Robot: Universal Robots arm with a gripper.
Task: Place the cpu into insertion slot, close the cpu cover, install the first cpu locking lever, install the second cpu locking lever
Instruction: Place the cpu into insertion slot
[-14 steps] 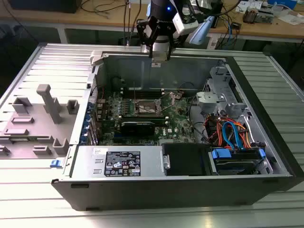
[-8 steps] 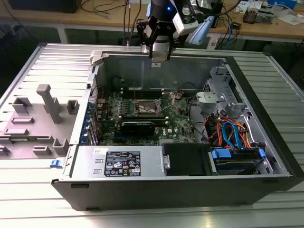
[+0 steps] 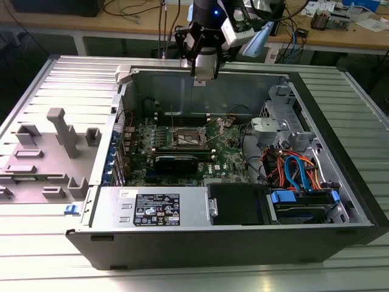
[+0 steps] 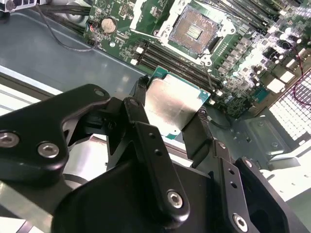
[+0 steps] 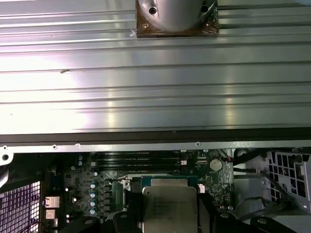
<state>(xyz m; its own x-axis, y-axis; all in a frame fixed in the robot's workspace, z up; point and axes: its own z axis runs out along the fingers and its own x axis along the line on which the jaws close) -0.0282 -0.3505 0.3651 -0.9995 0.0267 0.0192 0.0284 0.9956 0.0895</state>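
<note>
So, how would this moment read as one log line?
hand: shut on cpu | cpu: held above board, not seated | slot: empty

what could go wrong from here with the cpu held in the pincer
1. The pincer grips the cpu by two opposite edges alone, so it may slip or tilt and drop onto the motherboard.
2. The insertion slot lies open with its contacts bare; a tilted or misaligned landing could bend them or leave the cpu unseated.
</note>
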